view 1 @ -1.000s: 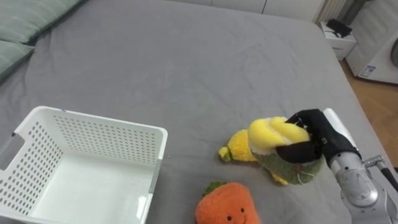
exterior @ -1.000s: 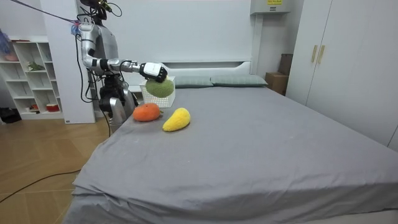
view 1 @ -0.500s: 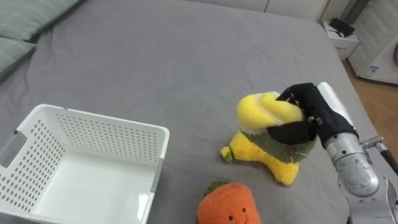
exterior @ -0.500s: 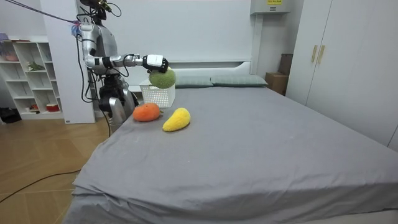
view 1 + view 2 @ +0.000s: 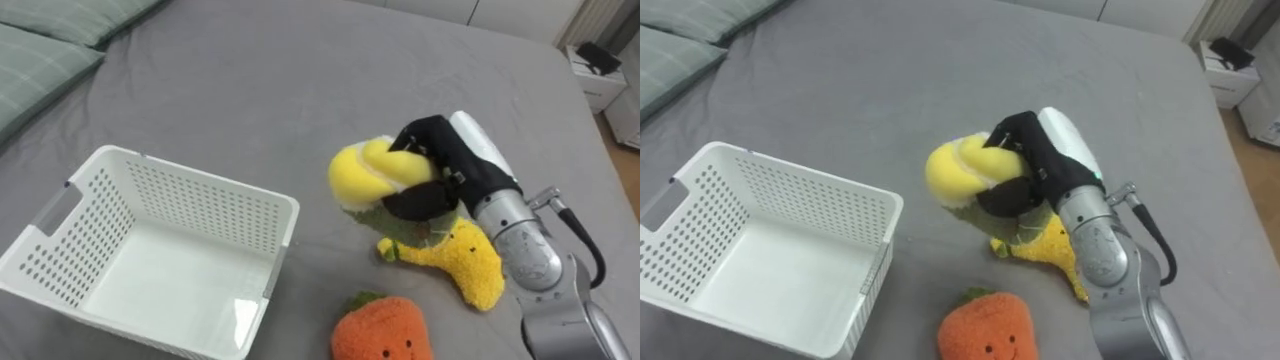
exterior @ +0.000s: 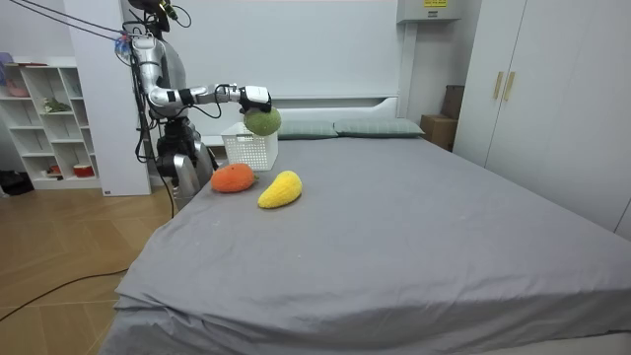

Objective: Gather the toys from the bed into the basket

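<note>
My right hand (image 5: pixel 445 160) is shut on a green and yellow plush toy (image 5: pixel 362 176) and holds it in the air above the grey bed (image 5: pixel 300 90), just right of the white perforated basket (image 5: pixel 200 212). The room view has the same hand (image 6: pixel 252 97) and the toy (image 6: pixel 262 122) over the basket (image 6: pixel 248 150). Under the hand a yellow plush toy (image 5: pixel 472 268) lies on the bed. An orange plush toy (image 5: pixel 385 330) with a green top lies at the near edge. The basket holds nothing.
Green pillows (image 5: pixel 50 45) lie at the far left of the bed. A white box (image 5: pixel 600 80) stands beyond the bed's right side. In the room view I stand at the bed's corner, with a white shelf (image 6: pixel 44 118) behind me.
My right hand has carried the green and yellow toy up and to the left, from over the yellow toy toward the basket's right side. The eye views have shifted a little.
</note>
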Controlling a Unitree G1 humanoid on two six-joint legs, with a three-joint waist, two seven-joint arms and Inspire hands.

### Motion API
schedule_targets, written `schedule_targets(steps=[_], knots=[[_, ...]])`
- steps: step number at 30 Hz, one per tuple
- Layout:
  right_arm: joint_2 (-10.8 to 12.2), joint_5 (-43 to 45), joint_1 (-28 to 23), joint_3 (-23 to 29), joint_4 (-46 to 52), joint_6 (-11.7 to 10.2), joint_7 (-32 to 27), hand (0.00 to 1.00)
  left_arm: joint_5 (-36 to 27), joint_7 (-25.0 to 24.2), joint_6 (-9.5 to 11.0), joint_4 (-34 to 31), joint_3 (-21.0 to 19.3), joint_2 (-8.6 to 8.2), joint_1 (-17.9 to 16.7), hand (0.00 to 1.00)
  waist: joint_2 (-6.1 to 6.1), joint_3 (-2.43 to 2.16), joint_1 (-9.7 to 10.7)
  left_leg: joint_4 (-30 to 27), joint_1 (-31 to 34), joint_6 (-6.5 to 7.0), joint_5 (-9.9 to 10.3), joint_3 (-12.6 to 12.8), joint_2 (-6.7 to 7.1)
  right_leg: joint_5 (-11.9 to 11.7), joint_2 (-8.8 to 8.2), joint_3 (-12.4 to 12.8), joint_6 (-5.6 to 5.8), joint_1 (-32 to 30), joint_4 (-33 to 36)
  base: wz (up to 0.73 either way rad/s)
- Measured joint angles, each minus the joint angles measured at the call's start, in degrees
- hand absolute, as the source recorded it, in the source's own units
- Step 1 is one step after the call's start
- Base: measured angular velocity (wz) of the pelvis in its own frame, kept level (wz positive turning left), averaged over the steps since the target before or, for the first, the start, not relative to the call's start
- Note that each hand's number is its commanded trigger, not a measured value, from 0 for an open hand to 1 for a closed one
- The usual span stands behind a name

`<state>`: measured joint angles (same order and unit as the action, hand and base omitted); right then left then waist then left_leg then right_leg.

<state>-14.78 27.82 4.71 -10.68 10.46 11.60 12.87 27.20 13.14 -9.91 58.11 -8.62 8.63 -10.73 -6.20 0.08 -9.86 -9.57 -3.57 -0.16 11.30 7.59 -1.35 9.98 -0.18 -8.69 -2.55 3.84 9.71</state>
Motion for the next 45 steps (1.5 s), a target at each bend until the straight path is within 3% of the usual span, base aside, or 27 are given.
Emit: schedule_targets(steps=[6, 8, 11, 19, 27, 28, 30, 31, 32, 45], knots=[[0.0, 0.0, 4.3, -4.3, 0.0, 0.0, 1.1, 1.00, 0.0, 0.1, 0.0, 0.0, 2.6, 0.59, 0.3, 0.00, -0.74, 0.38, -0.6, -0.1, 0.5, 0.11, -0.1, -1.0, 0.11, 0.0, -0.21, -1.3, 0.00, 0.0, 0.0, 0.10], [0.0, 0.0, 4.7, -5.4, 0.0, 0.0, 1.9, 1.00, 0.0, 0.1, 0.1, 0.3, 3.3, 0.78, 1.0, 0.00, -1.34, 0.65, -1.7, -0.2, 0.7, 0.15, -0.1, -1.3, 0.17, 0.0, -0.26, -1.6, 0.01, 0.0, 0.1, 0.07], [0.5, 0.0, 4.7, -7.5, 0.0, 0.1, 2.9, 1.00, 0.0, 0.1, 0.1, 1.2, 3.3, 0.87, 1.7, 0.00, -1.91, 0.40, -2.9, -0.2, 0.7, 0.15, -0.1, -1.6, 0.19, 0.0, -0.25, -1.8, 0.05, 0.0, 0.1, 0.01], [2.3, 3.7, 4.8, -11.6, -0.1, 1.0, 4.4, 1.00, 1.8, -0.4, 0.0, 0.3, 3.4, 1.23, 3.3, 0.00, -1.71, 0.53, -5.7, -0.4, 2.2, 0.39, -0.3, -3.1, 0.58, -0.1, -0.76, -4.1, 0.16, -0.4, 0.0, 0.10], [3.3, 5.1, 8.8, -17.0, -1.3, 2.3, 7.2, 1.00, 2.8, -0.4, -0.8, 0.2, 5.9, 1.48, 4.9, 0.00, -1.35, 0.74, -7.7, -0.8, 3.4, 0.62, -0.5, -4.6, 0.99, -0.2, -0.81, -5.8, 0.31, -1.0, -0.1, 0.09], [3.9, 5.1, 9.4, -17.6, -2.0, 2.3, 7.6, 0.96, 2.9, -0.4, -1.2, 0.0, 6.6, 1.50, 5.0, 0.00, -1.35, 0.74, -7.9, -0.8, 3.5, 0.64, -0.5, -4.8, 1.03, -0.2, -0.81, -6.1, 0.32, -1.0, -0.1, 0.10], [5.2, 5.1, 9.7, -17.9, -3.6, 2.3, 7.8, 0.58, 3.7, -0.4, -1.3, -0.3, 6.7, 1.43, 5.0, 0.00, -1.40, 0.70, -8.0, -0.8, 3.6, 0.70, -0.5, -5.3, 1.16, -0.2, -0.90, -7.0, 0.36, -0.9, -0.2, 0.11], [5.8, 5.1, 9.8, -18.0, -4.8, 2.3, 7.8, 0.17, 3.9, -0.4, -1.4, -0.5, 6.7, 1.43, 5.0, 0.00, -1.39, 0.71, -8.1, -0.8, 3.7, 0.74, -0.6, -5.4, 1.22, -0.2, -0.97, -7.3, 0.41, -0.9, -0.2, 0.09], [6.4, 5.4, 9.8, -18.0, -6.2, 2.3, 7.8, 0.00, 3.9, -0.3, -1.4, -0.6, 6.7, 1.43, 5.0, 0.00, -1.37, 0.72, -8.1, -0.8, 3.8, 0.81, -0.7, -5.5, 1.28, -0.2, -1.04, -7.5, 0.44, -0.9, -0.2, 0.07], [7.6, 6.2, 9.8, -18.0, -8.3, 2.3, 7.8, 0.00, 3.9, -0.2, -1.8, -0.6, 6.8, 1.40, 5.0, 0.00, -1.27, 0.79, -8.0, -0.8, 4.1, 1.28, -1.2, -7.1, 2.13, -0.3, -1.80, -9.1, 0.96, -0.6, -0.1, 0.05]])
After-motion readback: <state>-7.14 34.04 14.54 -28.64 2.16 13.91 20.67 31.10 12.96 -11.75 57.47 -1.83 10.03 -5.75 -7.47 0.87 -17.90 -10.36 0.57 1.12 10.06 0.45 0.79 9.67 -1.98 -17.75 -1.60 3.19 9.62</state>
